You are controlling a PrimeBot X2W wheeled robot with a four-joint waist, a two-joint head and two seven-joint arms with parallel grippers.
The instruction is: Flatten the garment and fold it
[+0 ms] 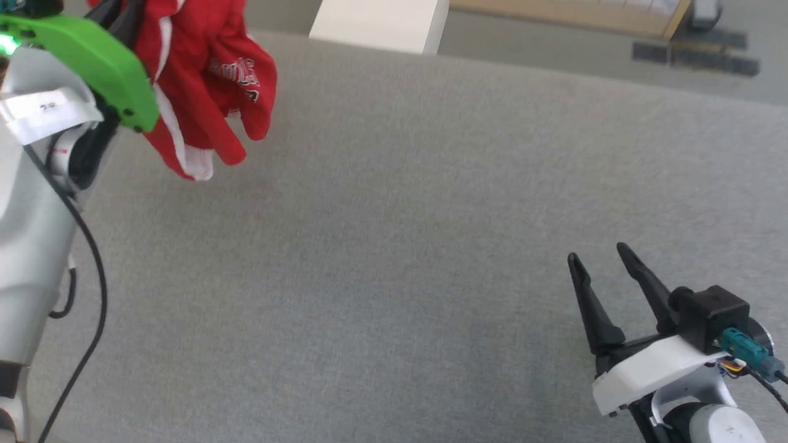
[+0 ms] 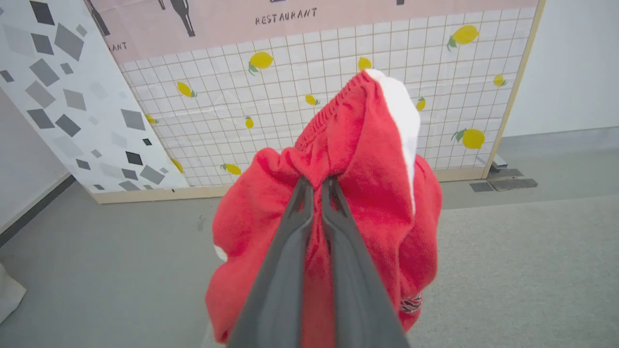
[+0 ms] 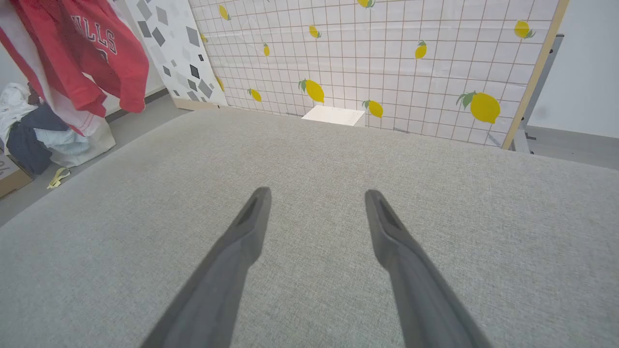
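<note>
The bright red thin-fabric shorts with white side stripes (image 1: 203, 86) hung in the air at the robot's far left, bunched and twisted, clear of the wide grey woven-cloth work surface (image 1: 394, 246). The left gripper (image 2: 316, 182) had its two dark fingers pinched tight on a fold of the red fabric near the gathered waistband, so the legs drooped below it under their own weight. I judged that was the point of holding it up high: letting the cloth fall open before it was laid down to be flattened.

The right gripper (image 1: 597, 253) waited low over the grey surface at the right, jaws spread wide and holding nothing, well apart from the shorts. It looked placed to take a second corner once the garment came across.

A pale soft bag (image 3: 92, 145) on the floor beside the surface sat against a heap of white, dark blue and light blue clothes (image 3: 29, 125). A small white box (image 3: 333, 116) stood at the far edge; what was inside it I could not tell.
</note>
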